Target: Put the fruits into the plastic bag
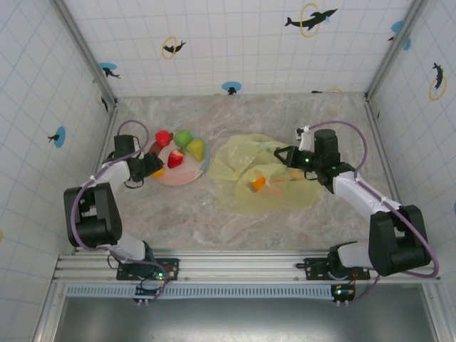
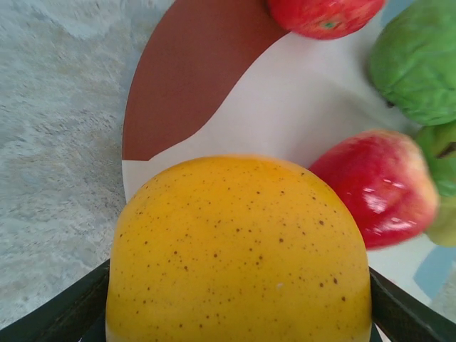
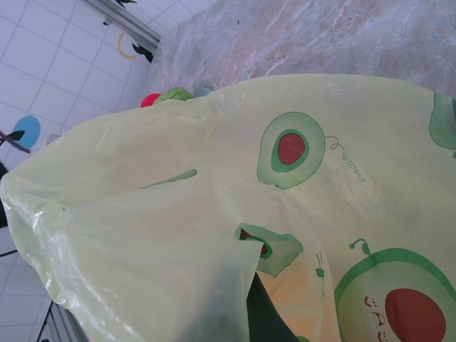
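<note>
My left gripper (image 1: 152, 168) is at the left rim of the round pink-white plate (image 1: 187, 175), shut on a speckled yellow-orange fruit (image 2: 239, 249) that presses against both fingers (image 2: 68, 313). Two red fruits (image 2: 377, 189) (image 2: 324, 14) and green fruits (image 2: 417, 64) lie on or beside the plate (image 2: 285, 107). The yellow-green plastic bag (image 1: 267, 178) lies at centre right, an orange fruit (image 1: 258, 183) showing through it. My right gripper (image 1: 291, 158) is shut on the bag's upper right edge. In the right wrist view the film (image 3: 320, 178) drapes over one dark finger (image 3: 271, 317).
The marble table (image 1: 214, 221) is walled by white tiles on three sides. A red fruit (image 1: 164, 137) sits on the plate at its far left rim, near the left arm. Bare tabletop lies in front of the plate and bag.
</note>
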